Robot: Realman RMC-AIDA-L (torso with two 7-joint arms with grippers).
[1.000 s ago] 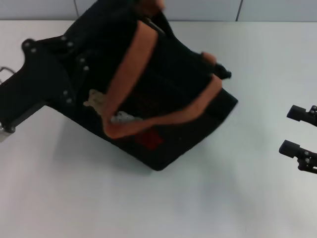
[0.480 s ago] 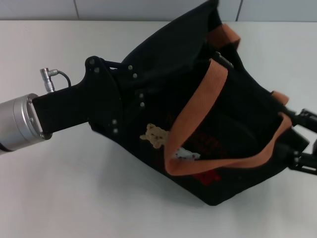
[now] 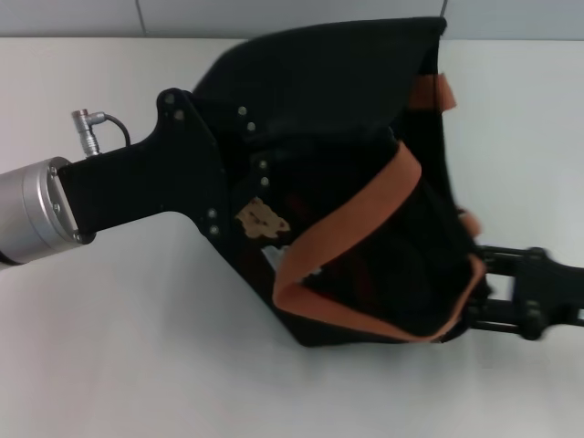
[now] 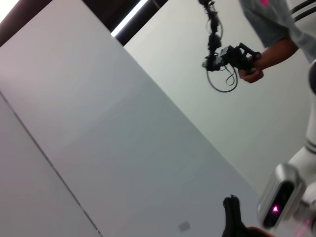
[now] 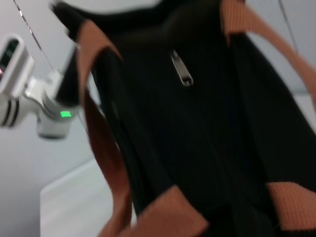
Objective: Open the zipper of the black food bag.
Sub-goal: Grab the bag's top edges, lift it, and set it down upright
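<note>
The black food bag [image 3: 328, 119] hangs tilted from my left gripper [image 3: 233, 178], whose fingertips are buried in the fabric on the bag's left side. An orange-brown handle [image 3: 360, 214] loops across the front, and a bear patch [image 3: 263, 219] shows beside the gripper. My right gripper [image 3: 482, 285] stands open at the bag's lower right end, one finger above and one below the corner. In the right wrist view the bag [image 5: 212, 128] fills the picture, and the zipper's silver pull tab [image 5: 181, 69] lies on the black fabric between the handles [image 5: 106, 148].
The white table [image 3: 137, 365] spreads under the bag, with a tiled wall [image 3: 73, 16] behind it. The left wrist view looks away at a wall, with a person's hand holding a device [image 4: 237, 59].
The left arm has swung the bag to the right. The right gripper has moved left from the table's right edge and now meets the bag's lower end.
</note>
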